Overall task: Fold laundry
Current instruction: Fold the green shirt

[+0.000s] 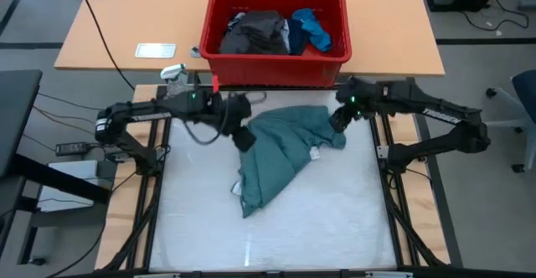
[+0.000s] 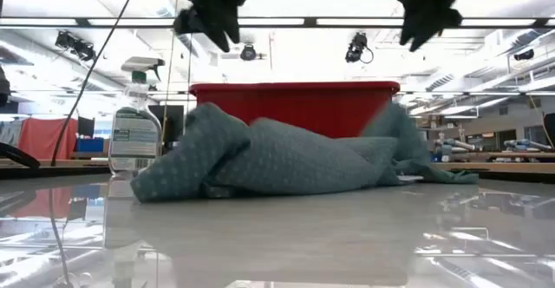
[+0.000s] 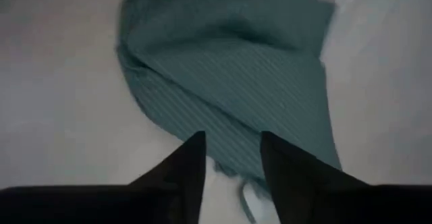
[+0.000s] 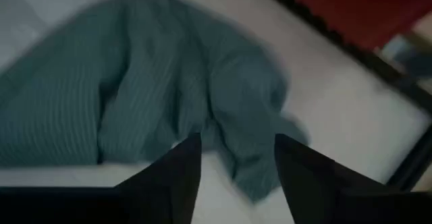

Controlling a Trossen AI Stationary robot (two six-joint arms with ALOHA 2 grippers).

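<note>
Both end effectors hang parted above the crumpled teal-green shirt.

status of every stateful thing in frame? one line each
teal shirt: crumpled on the table, not folded, not held
left gripper: fingers open, above the shirt's edge
right gripper: fingers open, above the shirt
red bin: upright, holds dark grey and blue garments
spray bottle: upright
</note>
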